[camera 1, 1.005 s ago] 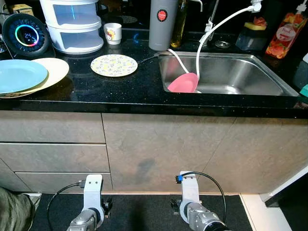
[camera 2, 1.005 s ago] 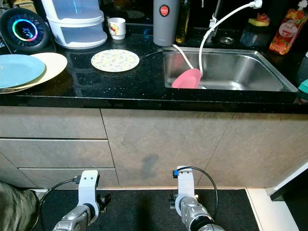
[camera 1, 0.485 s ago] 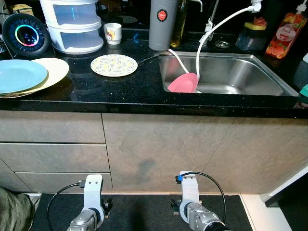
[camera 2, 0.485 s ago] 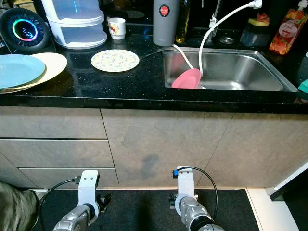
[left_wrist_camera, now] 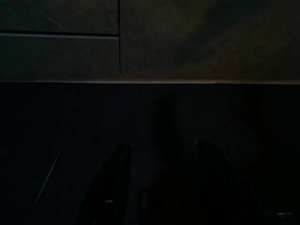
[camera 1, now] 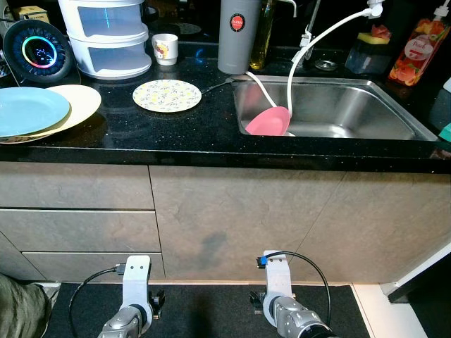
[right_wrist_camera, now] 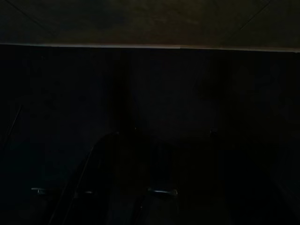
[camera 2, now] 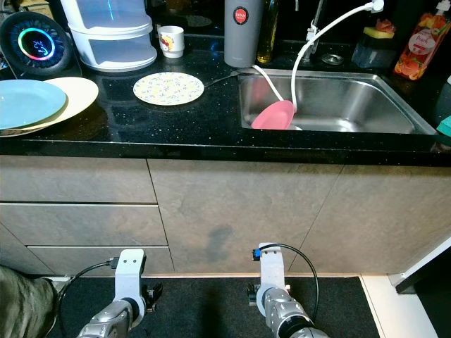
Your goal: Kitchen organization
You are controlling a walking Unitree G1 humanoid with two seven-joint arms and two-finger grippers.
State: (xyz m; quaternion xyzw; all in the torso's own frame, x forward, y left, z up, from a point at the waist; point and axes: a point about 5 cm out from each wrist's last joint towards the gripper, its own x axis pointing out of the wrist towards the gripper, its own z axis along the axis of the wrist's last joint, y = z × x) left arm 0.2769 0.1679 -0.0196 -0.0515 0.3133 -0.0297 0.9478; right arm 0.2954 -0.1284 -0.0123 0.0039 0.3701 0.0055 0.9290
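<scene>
Left eye view looks down on a black speckled tabletop (camera 1: pixel 211 137) with a steel sink (camera 1: pixel 338 105) set into it, and grey cabinet fronts (camera 1: pixel 232 218) below. Taking the sink as landmark: a pink spoon-shaped utensil (camera 1: pixel 269 121) leans inside it against its left wall, and a white hose (camera 1: pixel 310 42) curves down into it from above. A small round floral plate (camera 1: pixel 167 95) lies flat on the tabletop just left of the sink. Farther left of the sink, a blue plate (camera 1: pixel 28 109) rests on top of a cream plate (camera 1: pixel 77 102) near the front edge. Behind the floral plate stand a white mug (camera 1: pixel 165 48) and a stacked white container (camera 1: pixel 109 35), with a round black device with a glowing ring (camera 1: pixel 39 51) farther left of the sink again. A grey flask (camera 1: pixel 238 35) stands at the sink's back left corner, and a red-labelled bottle (camera 1: pixel 419 51) behind its right end.

Both arms hang idle low in front of the cabinets, above a dark floor mat (camera 1: pixel 204 310). In the very dark left wrist view the left end effector (left_wrist_camera: pixel 161 168) shows two fingers spread apart with nothing between them. The right end effector (right_wrist_camera: pixel 140 178) faintly shows in its dark wrist view two fingers spread apart with nothing between them.
</scene>
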